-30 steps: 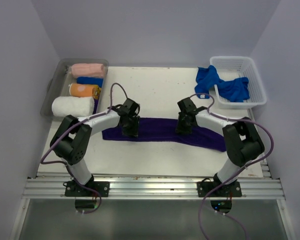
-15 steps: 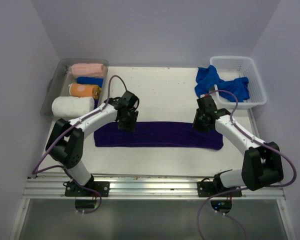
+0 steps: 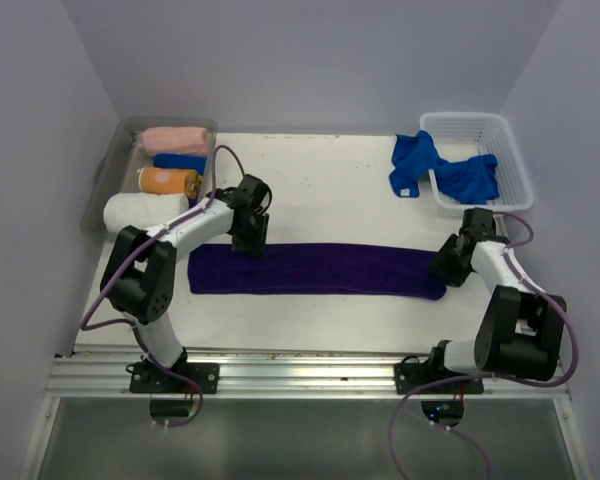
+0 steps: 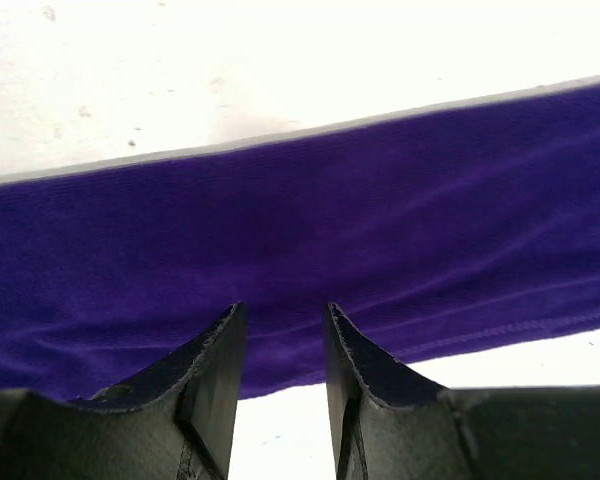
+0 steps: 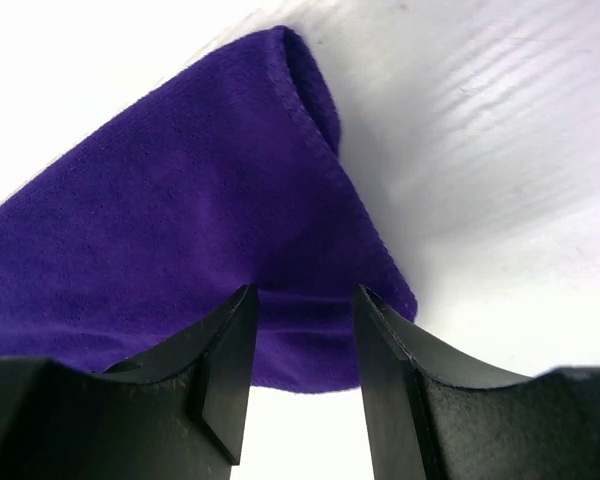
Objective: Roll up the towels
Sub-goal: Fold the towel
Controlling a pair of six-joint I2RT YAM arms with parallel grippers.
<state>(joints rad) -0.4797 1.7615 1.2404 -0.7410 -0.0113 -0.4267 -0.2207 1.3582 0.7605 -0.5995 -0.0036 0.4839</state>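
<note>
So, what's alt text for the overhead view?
A dark purple towel lies flat across the table, the left gripper at its far edge, the right gripper at its right end. Rolled towels fill a clear bin; blue towels spill from a white basket.

No legible text, labels, brands, numbers or signs in any of the three views. One candidate is the orange rolled towel (image 3: 166,181) in the upper left of the top view. It has a small yellowish-dark patch at its right end, too small to tell if it's print, a tag or just pattern.
</note>
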